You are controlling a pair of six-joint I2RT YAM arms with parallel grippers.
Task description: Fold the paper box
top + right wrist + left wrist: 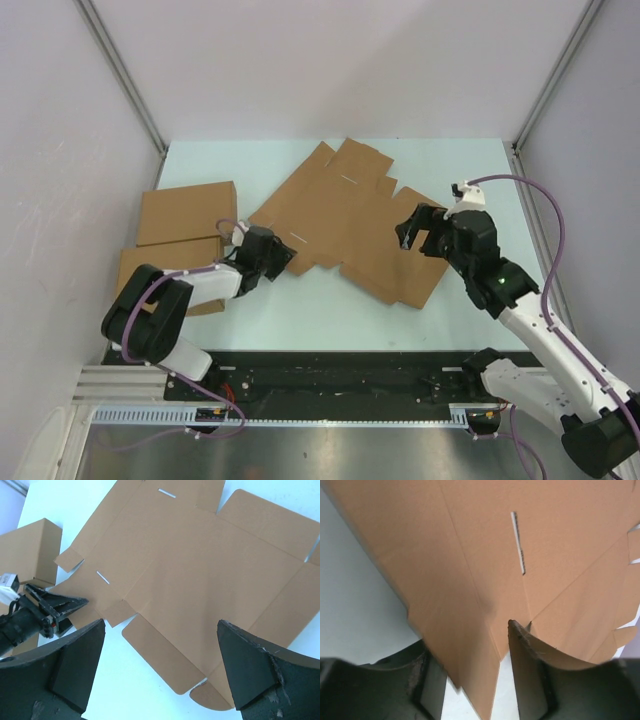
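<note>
Paper box (350,225), a plain brown die-cut cardboard sheet with flaps, tabs and narrow slits, lies unfolded and flat in the middle of the pale blue-green table (330,320), turned at an angle so that one corner points toward the left arm and its long edges run diagonally. The left gripper (280,252) reaches in low from the left and meets the sheet at that near-left corner. In the left wrist view a pointed flap of the card passes between its fingers (530,670): the card overlaps the left finger, while a sliver of table shows between the card's edge and the right finger. The jaws stand partly apart astride the flap, not pressed onto it. One thin slit (518,542) in the sheet runs just ahead of the fingers. The right gripper (420,238) hangs over the sheet's right part with its jaws spread wide and nothing between them. Its wrist view looks down on the broad centre panel, with the rounded near flaps below and between its fingers. Two finished flat brown cardboard boxes (187,212) sit side by side at the table's left edge, just beyond the left arm and apart from the sheet.
</note>
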